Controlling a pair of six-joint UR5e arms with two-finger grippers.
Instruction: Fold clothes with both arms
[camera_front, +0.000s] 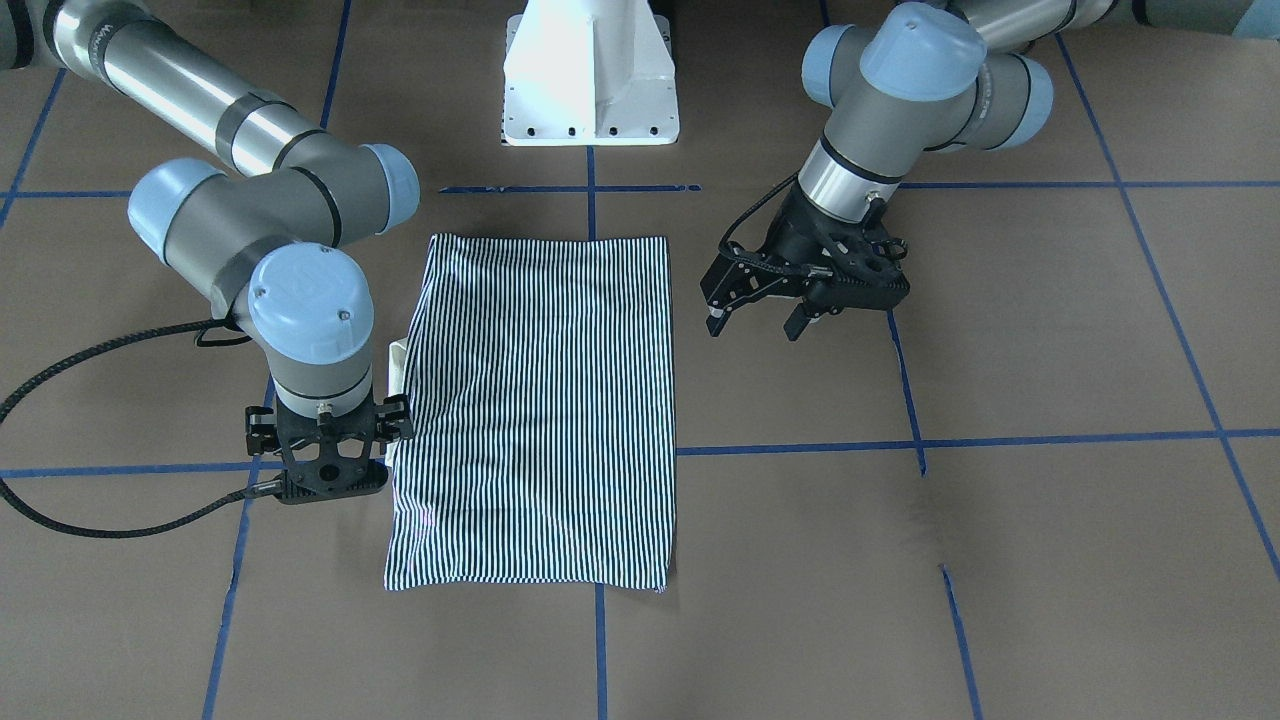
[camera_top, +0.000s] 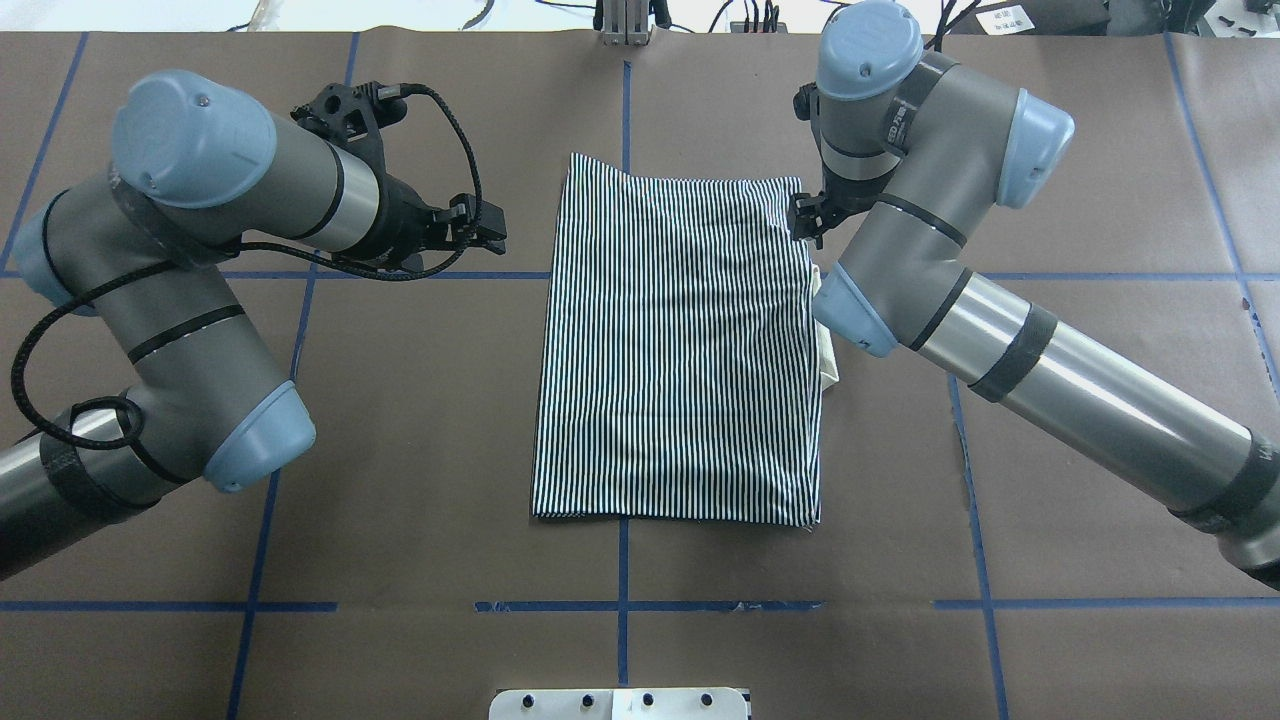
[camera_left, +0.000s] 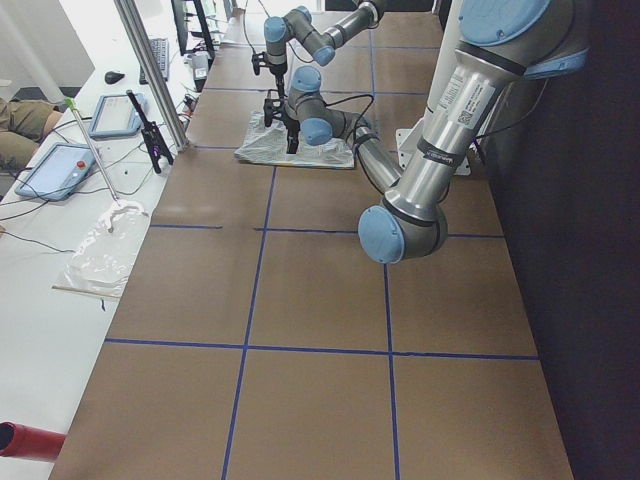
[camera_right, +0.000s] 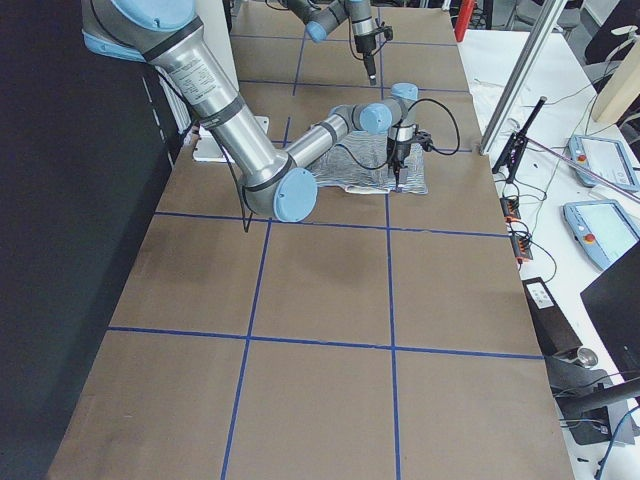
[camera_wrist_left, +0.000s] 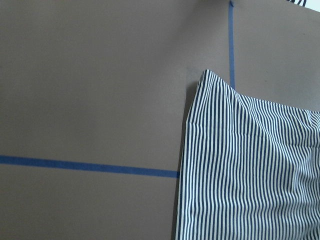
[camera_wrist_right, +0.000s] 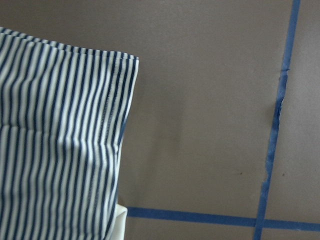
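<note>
The striped polo shirt lies flat on the brown table, folded into a rectangle, sleeves tucked out of sight. A bit of cream collar peeks from its edge on my right side, also in the overhead view. My left gripper is open and empty, hovering beside the shirt's left edge, apart from it. My right gripper points straight down at the shirt's right edge near its far corner; its fingers are open. The wrist views show shirt corners and no fingers.
The white pedestal base stands at the table's robot side. Blue tape lines grid the brown surface. Beyond the table's far edge are a side bench with tablets and a metal post.
</note>
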